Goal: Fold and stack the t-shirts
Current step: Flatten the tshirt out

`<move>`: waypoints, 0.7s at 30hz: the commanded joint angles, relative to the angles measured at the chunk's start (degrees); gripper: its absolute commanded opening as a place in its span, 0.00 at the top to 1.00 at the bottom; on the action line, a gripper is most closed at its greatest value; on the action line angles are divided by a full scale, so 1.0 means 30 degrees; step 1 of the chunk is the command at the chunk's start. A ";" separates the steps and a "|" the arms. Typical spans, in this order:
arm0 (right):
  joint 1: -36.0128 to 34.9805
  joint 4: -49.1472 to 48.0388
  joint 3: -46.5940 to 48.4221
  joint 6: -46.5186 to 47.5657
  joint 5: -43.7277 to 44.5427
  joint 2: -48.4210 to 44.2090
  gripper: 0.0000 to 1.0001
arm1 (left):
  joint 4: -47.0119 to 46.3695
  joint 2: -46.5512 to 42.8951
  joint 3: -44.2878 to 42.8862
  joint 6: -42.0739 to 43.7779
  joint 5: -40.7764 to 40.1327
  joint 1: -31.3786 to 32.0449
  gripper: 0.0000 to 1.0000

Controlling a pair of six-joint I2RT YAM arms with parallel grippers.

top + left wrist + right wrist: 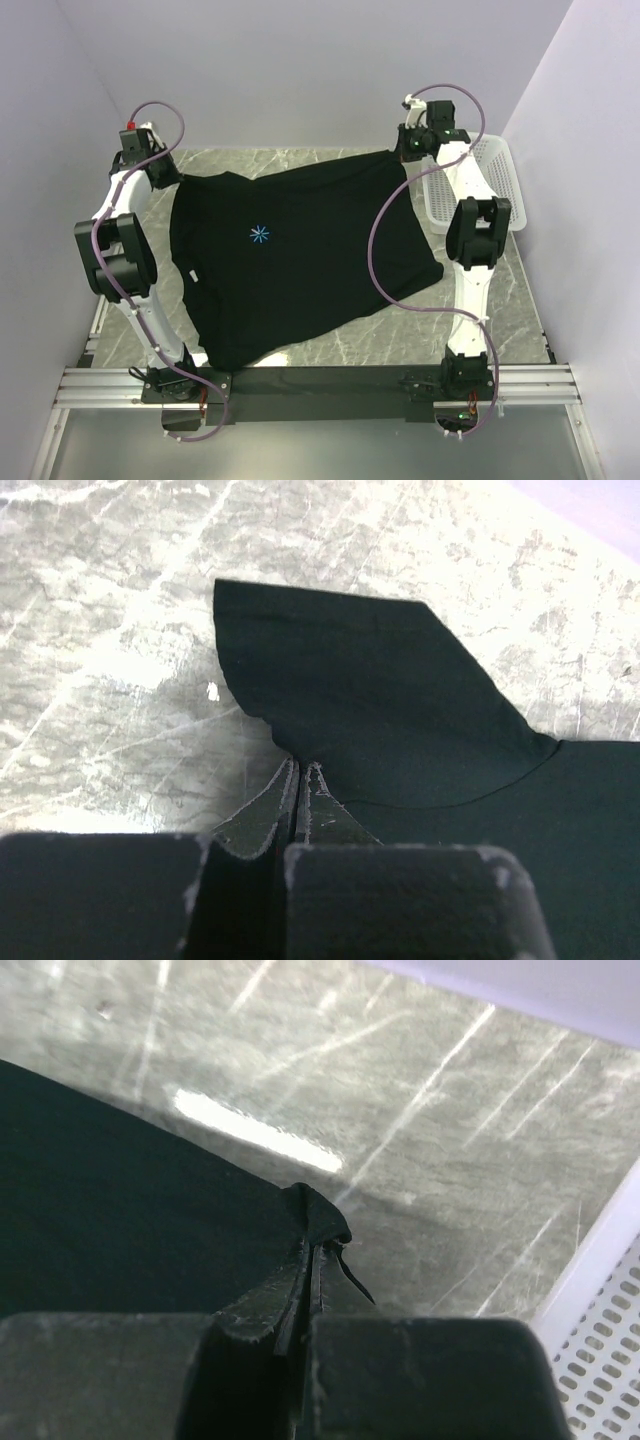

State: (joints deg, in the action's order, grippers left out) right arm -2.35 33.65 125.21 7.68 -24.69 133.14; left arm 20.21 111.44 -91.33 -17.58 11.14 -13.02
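Note:
A black t-shirt [300,270] with a small light-blue starburst logo [259,235] lies spread face up across the marble table [400,340]. My left gripper [168,180] is at the shirt's far left corner. In the left wrist view it [301,770] is shut on the cloth's edge just below a sleeve [350,670] that lies flat. My right gripper [406,153] is at the far right corner. The right wrist view shows it [314,1245] shut on a bunched corner of the t-shirt [120,1190], with a loose thread hanging beside it.
A white perforated plastic basket [492,180] stands at the far right against the wall, partly beneath my right forearm; its rim [600,1260] shows in the right wrist view. Purple cables loop over both arms. The shirt's near hem reaches close to the table's front rail [320,380].

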 commanded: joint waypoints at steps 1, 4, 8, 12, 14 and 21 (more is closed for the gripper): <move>0.0431 -0.1517 0.0041 -0.0801 -0.1115 -0.2016 1.00 | -0.1666 -0.1607 -0.0846 0.0529 0.0213 -0.0173 0.99; 0.0578 -0.1840 0.0129 -0.1212 -0.1877 -0.2251 1.00 | -0.1784 -0.1871 -0.1108 0.0354 0.0418 -0.0173 1.00; 0.0695 -0.2163 0.0392 -0.1594 -0.2697 -0.2602 1.00 | -0.2164 -0.2369 -0.1344 -0.0143 0.0828 -0.0144 1.00; 0.0666 -0.2076 0.0891 -0.1682 -0.2933 -0.2720 1.00 | -0.2546 -0.2780 -0.1694 -0.0466 0.0829 -0.0173 1.00; 0.0666 -0.2222 0.0716 -0.1770 -0.2962 -0.2895 1.00 | -0.2633 -0.2839 -0.2017 -0.0554 0.0771 -0.0173 1.00; 0.1661 -0.4211 -0.0894 -0.3228 -0.3255 -0.4096 1.00 | -0.3365 -0.3220 -0.2223 -0.0877 0.0566 -0.0173 1.00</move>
State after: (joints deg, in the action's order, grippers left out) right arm 0.60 27.31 123.42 1.21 -33.58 127.96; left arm 14.59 105.14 -95.26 -19.38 12.82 -13.06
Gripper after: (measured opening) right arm 0.010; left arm 0.013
